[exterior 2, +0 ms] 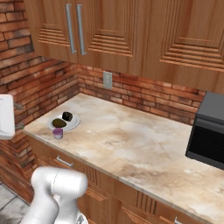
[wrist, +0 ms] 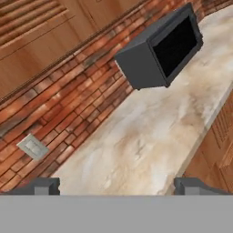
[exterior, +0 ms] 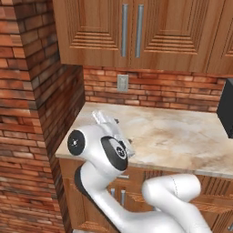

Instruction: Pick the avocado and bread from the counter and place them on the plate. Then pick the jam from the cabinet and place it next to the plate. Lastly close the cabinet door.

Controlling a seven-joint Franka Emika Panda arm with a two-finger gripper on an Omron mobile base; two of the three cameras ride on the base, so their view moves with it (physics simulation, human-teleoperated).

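The white plate (exterior 2: 73,123) sits at the left end of the counter (exterior 2: 131,135), near the brick side wall. Two small dark items lie on it: an oval brownish one, the avocado (exterior 2: 59,123), and a darker chunk behind it, the bread (exterior 2: 67,116). The small purple jam jar (exterior 2: 57,133) stands on the counter right beside the plate's front edge. The cabinet (exterior 2: 83,26) above has both doors flush, handles side by side. My gripper (wrist: 117,185) is open and holds nothing. Its fingertips (wrist: 43,185) stand far apart, facing along the counter (wrist: 150,132). My arm (exterior: 104,154) hides the whole plate in the left base view.
A dark microwave (exterior 2: 209,129) stands at the counter's right end, also the microwave (wrist: 159,48) ahead of the hand. A wall outlet (exterior 2: 107,79) sits on the brick backsplash. Brown base cupboards (exterior 2: 109,188) run below the counter edge. A brick column (exterior: 32,113) bounds the left.
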